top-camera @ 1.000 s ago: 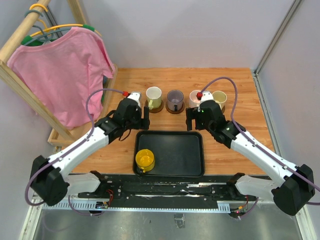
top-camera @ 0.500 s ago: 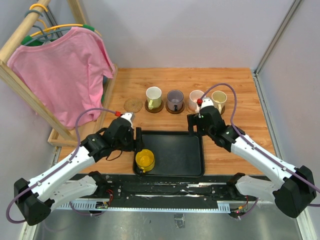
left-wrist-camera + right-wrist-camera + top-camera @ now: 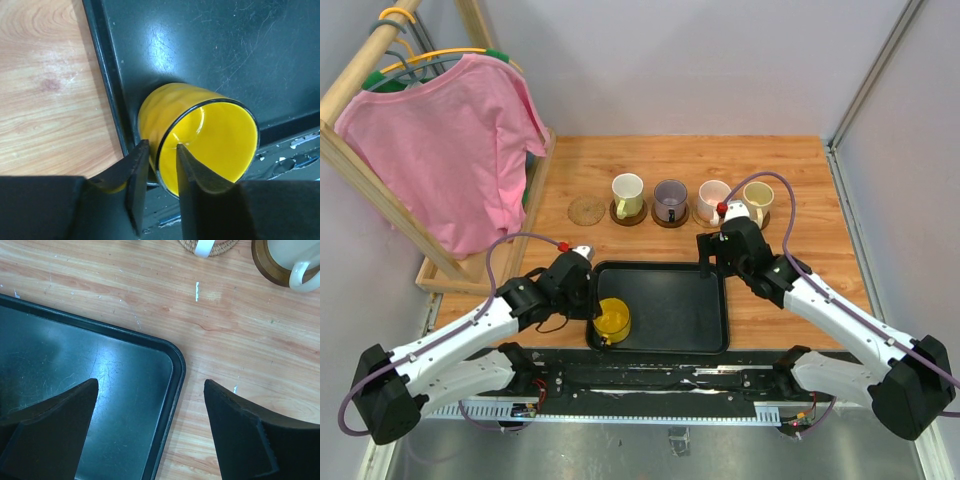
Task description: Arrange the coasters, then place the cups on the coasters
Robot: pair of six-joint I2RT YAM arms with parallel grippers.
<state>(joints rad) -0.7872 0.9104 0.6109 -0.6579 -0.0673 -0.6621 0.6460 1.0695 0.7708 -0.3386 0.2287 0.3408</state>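
Noted yellow mug [image 3: 210,135] upright in near-left corner of black tray [image 3: 670,300]. Saw left fingers [image 3: 135,170] astride its left rim, one inside, one outside; could not tell whether pinching. Found right fingers [image 3: 55,415] spread wide above tray's far-right corner

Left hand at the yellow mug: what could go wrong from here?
1. The left hand straddles only the rim of the yellow mug; a one-wall pinch may let it tilt or slip when lifted.
2. The mug sits right by the raised edge of the tray, so dragging it sideways could catch.
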